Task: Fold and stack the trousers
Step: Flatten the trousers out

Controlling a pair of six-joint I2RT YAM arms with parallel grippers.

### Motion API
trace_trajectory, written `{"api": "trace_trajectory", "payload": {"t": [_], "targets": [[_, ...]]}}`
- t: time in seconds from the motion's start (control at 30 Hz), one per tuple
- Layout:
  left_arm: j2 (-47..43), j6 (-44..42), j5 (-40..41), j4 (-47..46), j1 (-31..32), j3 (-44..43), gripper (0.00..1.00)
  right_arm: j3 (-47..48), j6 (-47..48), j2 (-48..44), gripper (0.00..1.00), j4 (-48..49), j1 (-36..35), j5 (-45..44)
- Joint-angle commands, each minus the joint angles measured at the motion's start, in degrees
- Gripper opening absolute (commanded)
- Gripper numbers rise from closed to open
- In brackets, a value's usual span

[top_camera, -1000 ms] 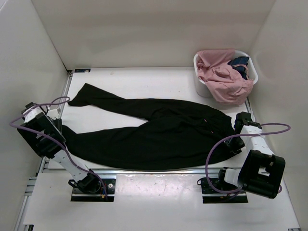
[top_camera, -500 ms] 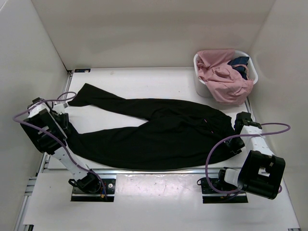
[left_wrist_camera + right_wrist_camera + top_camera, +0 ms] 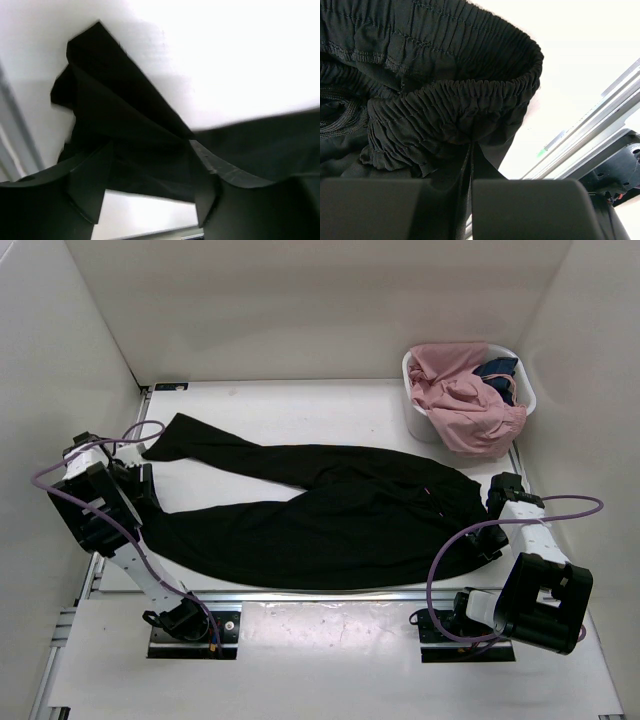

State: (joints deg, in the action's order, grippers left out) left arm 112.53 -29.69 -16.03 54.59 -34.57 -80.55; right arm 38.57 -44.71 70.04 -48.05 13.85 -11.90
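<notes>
White tabletop [image 3: 300, 405] carries the black trousers [image 3: 330, 525] sprawled across mid-frame, the right gripper [image 3: 471, 182] pinched tight on the waistband [image 3: 470, 95] at lower right, seemingly anchoring it, while the left gripper [image 3: 147, 185] hovers, jaws apart, over the leg cuff [image 3: 100, 100], gripping nothing.

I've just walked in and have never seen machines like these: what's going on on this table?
Two robot arms are working on black trousers spread flat on the table, waist right, legs left. The right gripper is shut on the elastic waistband. The left gripper is at the end of the near leg, fingers apart with cloth between them. Nothing is folded yet. A white basket at the far right holds a pink garment.
</notes>
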Motion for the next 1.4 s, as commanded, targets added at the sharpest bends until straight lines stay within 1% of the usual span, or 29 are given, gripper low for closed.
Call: {"api": "trace_trajectory", "payload": {"t": [0.0,0.03,0.07,0.17,0.2,0.23,0.27,0.3,0.33,0.4,0.47,0.5,0.53,0.57,0.67,0.8,0.93,1.03,1.13,1.17,1.2,1.23,1.37], "targets": [[-10.0,-0.1,-1.0,0.6,-0.2,0.4,0.73,1.5,0.2,-1.6,0.00,-0.9,0.0,-0.8],[-13.9,-0.1,1.3,0.6,-0.2,0.4,0.75,1.5,0.2,-1.6,0.00,-0.9,0.0,-0.8],[-15.7,-0.1,2.7,0.6,-0.2,1.1,0.77,1.5,0.2,-1.6,0.00,-0.9,0.0,-0.8],[-20.8,1.2,6.3,0.6,-1.3,2.2,0.77,1.5,0.2,-1.6,0.00,-0.4,0.0,-0.8],[-21.5,1.9,6.8,0.6,-2.3,2.2,0.73,1.0,0.2,-1.6,0.00,-0.4,0.0,-0.8],[-21.5,2.6,6.8,0.6,-3.0,2.9,0.66,1.0,0.2,-1.6,0.00,-0.4,0.0,-0.8],[-22.0,2.6,8.7,0.6,-4.2,4.5,0.58,1.0,0.2,-1.6,0.00,-0.4,0.0,-0.8],[-22.0,2.6,8.7,0.6,-4.7,5.7,0.44,1.0,0.2,-1.6,0.00,-0.4,0.0,-0.8],[-21.0,2.6,9.3,0.0,-5.9,7.1,0.38,1.0,0.2,-1.6,0.00,-0.4,0.0,-0.8],[-18.1,2.6,9.4,-0.8,-6.7,10.3,0.32,1.0,0.2,-1.6,0.00,-0.4,0.0,-0.8],[-15.0,3.8,8.8,-2.3,-7.4,11.6,0.32,1.0,0.2,-1.6,0.00,-0.4,0.0,-0.8],[-14.2,3.8,8.8,-3.2,-7.4,11.6,0.35,1.0,0.8,-1.6,0.00,-0.4,0.0,-0.8],[-13.5,4.5,8.8,-4.0,-8.0,11.6,0.42,1.0,0.8,-1.6,0.00,-0.4,0.0,-0.8],[-12.9,5.3,8.2,-5.4,-8.0,11.6,0.46,1.0,0.8,-1.6,0.00,-0.4,0.0,-0.8],[-9.6,6.4,7.7,-5.4,-8.0,8.6,0.55,0.5,0.8,-2.1,0.00,-0.4,0.0,-0.8],[-6.8,8.2,7.6,-6.4,-7.4,5.7,0.62,-0.1,0.8,-2.1,0.00,0.2,0.0,-0.8],[-4.3,8.7,8.4,-7.6,-6.9,5.7,0.63,-0.6,0.8,-2.6,0.00,0.2,0.0,-0.8],[-2.6,8.7,8.4,-7.6,-6.9,7.8,0.63,-0.6,0.8,-2.6,0.00,0.2,0.0,-0.8],[-2.6,7.6,8.9,-7.6,-6.9,10.0,0.52,-0.6,0.8,-2.6,0.00,0.2,0.0,-0.8],[-2.6,7.5,8.9,-7.6,-6.9,11.3,0.45,-0.1,0.8,-2.1,0.00,0.2,0.0,-0.8],[-2.6,7.5,8.9,-7.6,-6.9,12.0,0.26,-0.1,0.8,-2.1,0.00,0.2,0.0,-0.8],[-2.6,7.0,8.2,-7.6,-6.9,13.3,0.14,-0.1,0.8,-1.5,0.00,0.7,0.0,-0.8],[-3.6,5.9,8.2,-7.6,-6.9,13.3,0.14,3.6,0.8,1.6,0.00,1.4,0.6,-1.5]]}}
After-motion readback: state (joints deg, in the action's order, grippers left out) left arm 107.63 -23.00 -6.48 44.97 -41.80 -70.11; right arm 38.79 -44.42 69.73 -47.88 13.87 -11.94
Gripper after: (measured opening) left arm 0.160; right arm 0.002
